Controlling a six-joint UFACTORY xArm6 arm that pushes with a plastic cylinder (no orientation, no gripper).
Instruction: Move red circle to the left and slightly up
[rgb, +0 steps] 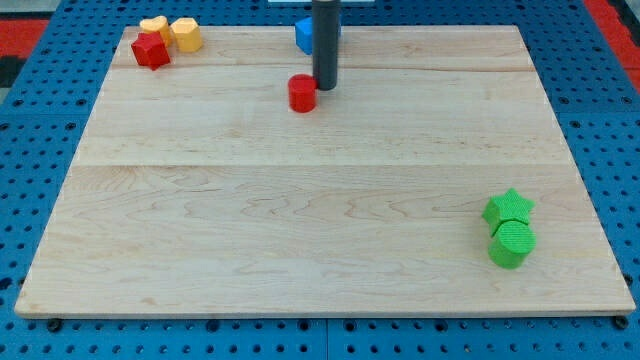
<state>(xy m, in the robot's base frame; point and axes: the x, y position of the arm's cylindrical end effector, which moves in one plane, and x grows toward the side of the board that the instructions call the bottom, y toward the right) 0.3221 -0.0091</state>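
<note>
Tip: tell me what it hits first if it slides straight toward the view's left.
Probably the red circle, just left of and slightly below my tip; depth is unclear, so it might only clip its upper edge.

A pale wooden board (300, 220) is being occupied by red (303, 93), blue (305, 35), yellow (186, 34) and green (511, 243) blocks, scattered near its edges.
</note>
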